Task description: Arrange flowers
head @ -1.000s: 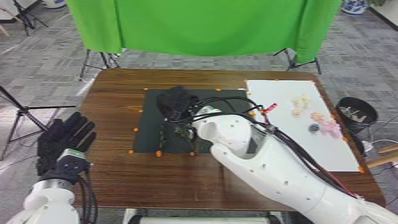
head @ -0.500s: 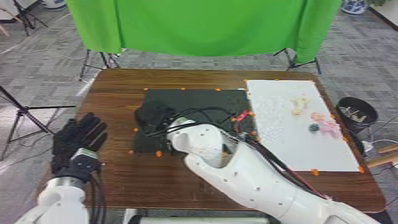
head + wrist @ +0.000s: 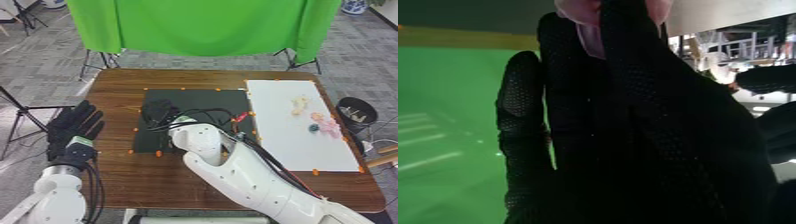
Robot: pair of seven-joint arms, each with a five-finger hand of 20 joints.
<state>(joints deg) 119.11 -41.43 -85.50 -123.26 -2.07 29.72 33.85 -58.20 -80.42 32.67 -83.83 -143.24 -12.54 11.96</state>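
The right hand [image 3: 161,112] is over the left part of the dark mat [image 3: 218,101] on the bench [image 3: 147,185]. In the right wrist view, the fingers of the right hand [image 3: 656,130] stretch out nearly straight, and a shiny pink thing [image 3: 580,11] shows behind their tips; whether the hand grasps it, I cannot tell. Black cables [image 3: 233,131] run back from that hand along its white arm [image 3: 244,177], with 1 small red piece [image 3: 240,117] beside them. Orange markers [image 3: 158,154] sit around the mat.

To the mat's right and meeting its edge lies the white board [image 3: 280,145]. The task's flowers are on it, toward its right side: pale yellow flowers [image 3: 299,106] farther off, pink flowers [image 3: 328,126] nearer, and 1 dark bluish thing [image 3: 314,128] just beside the pink ones.

The left hand [image 3: 71,124] is at the bench's left edge, well apart from the flowers, released, its fingers straight and pointing forward. A black bin [image 3: 346,106] stands beyond the bench's right edge, and a green cloth [image 3: 200,30] hangs past the far edge.
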